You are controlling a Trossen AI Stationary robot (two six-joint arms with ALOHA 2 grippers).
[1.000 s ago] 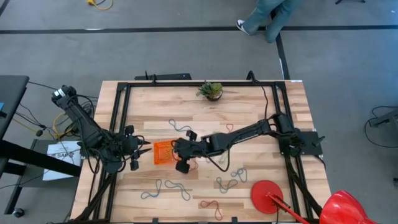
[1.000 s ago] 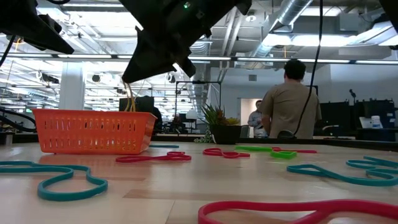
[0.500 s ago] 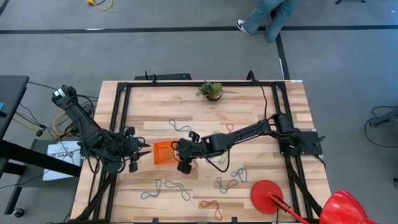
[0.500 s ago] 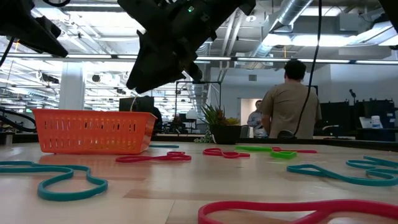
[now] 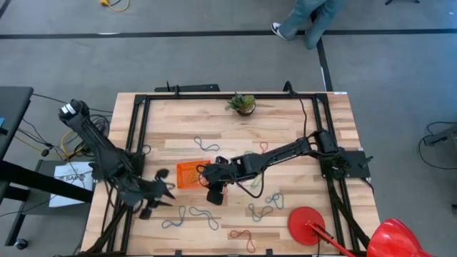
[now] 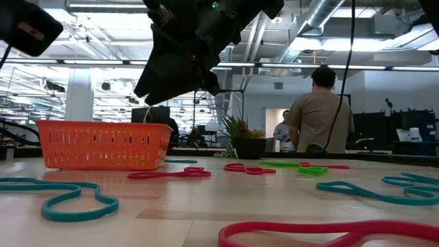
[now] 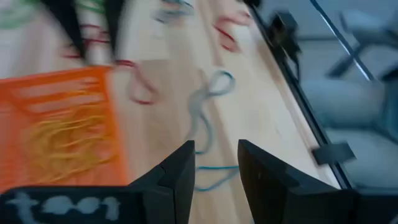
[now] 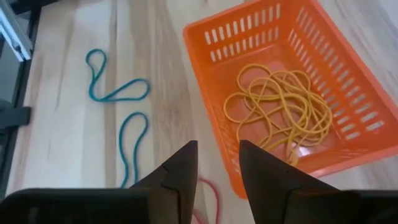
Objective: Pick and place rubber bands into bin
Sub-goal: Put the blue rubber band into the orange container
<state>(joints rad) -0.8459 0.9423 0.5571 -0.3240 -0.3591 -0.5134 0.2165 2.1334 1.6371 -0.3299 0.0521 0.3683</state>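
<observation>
Showing yellow bands (image 8: 280, 102) inside bin (image 8: 348, 93)

An open-plan robotics lab: exposed ceiling ducts (image 6: 322, 14), workbenches, a person (image 6: 319, 110) standing among equipment.

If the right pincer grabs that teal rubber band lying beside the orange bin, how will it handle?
The thin teal rubber band loop lies in loose squiggles flat on the wooden table, so it is probably floppy and will likely dangle and stretch when lifted. It looks very light. The tangled yellow rubber bands in the orange mesh bin suggest that bands may snag together.
</observation>
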